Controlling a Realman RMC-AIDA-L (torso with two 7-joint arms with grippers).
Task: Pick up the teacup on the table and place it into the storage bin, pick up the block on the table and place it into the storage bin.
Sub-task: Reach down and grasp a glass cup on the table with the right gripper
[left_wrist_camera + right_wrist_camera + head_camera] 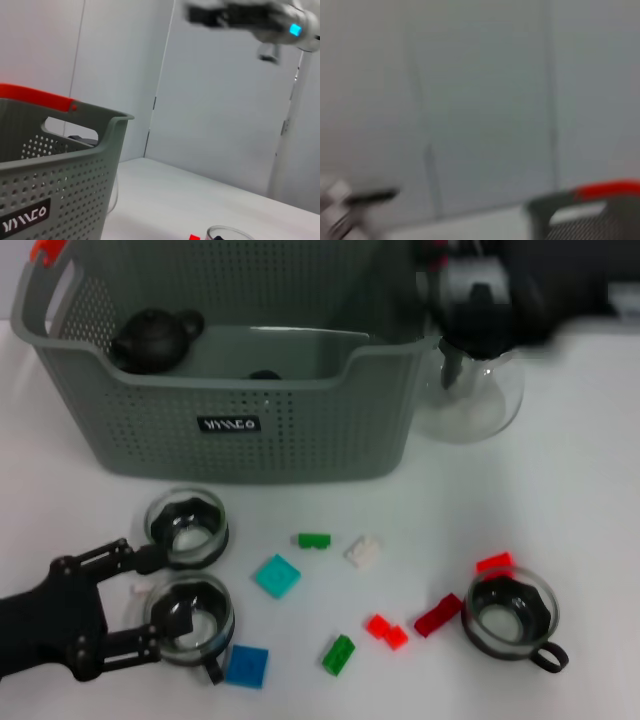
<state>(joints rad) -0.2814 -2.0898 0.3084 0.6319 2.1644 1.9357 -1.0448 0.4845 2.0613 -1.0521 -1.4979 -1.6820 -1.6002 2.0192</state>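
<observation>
Left gripper (150, 605) open above near-left teacup (190, 618)
Storage bin (240, 430) lies far, slightly right of it; right gripper's state cannot be told.

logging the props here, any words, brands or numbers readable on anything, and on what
"YIMCO", roughly; the stylised white letters stay uncertain: on the small black label on the storage bin front wall, also seen from the left wrist.
No other text readable on the teacups, blocks or glass pot.
</observation>
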